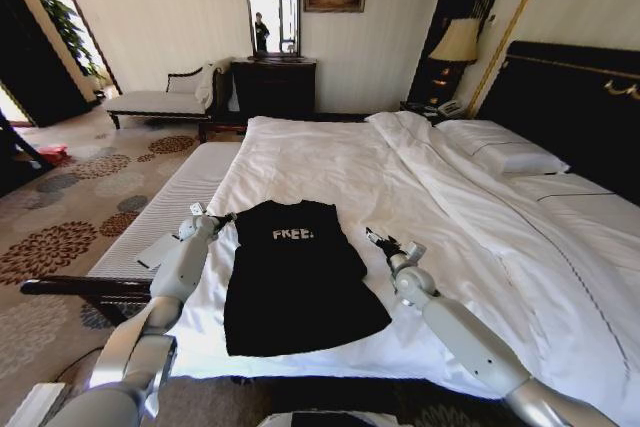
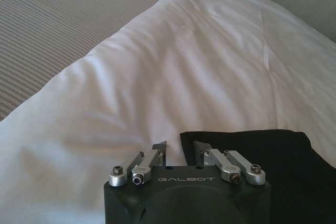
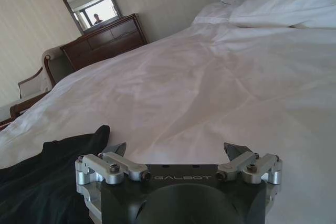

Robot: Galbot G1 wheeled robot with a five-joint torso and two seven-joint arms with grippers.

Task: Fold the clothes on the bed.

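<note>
**Both grippers at the shirt's shoulders, shirt flat on the bed**

The left gripper (image 1: 222, 217) stood at the near-left part of the bed (image 1: 330, 162), at the left shoulder corner of the black T-shirt (image 1: 295, 272). In the left wrist view its fingers (image 2: 159, 150) stood a narrow gap apart, with the corner of the T-shirt (image 2: 252, 156) lying at that gap. Whether the tips pinched the cloth could not be told; the fabric lay flat on the white duvet (image 2: 173, 77) there.

The T-shirt lay spread on the duvet near the foot edge of the bed, chest side up, with the white "FREE!" lettering (image 1: 293, 234) toward the dresser (image 1: 560, 97) and the hem toward the robot. Its sleeves appeared folded in, giving a narrow upper outline.

The right gripper (image 1: 378, 240) stood just beside the right shoulder of the T-shirt, over the duvet. In the right wrist view its fingers (image 3: 235, 151) were spread wide and held nothing; the dark cloth (image 3: 47, 177) lay off to one side of them.
</note>
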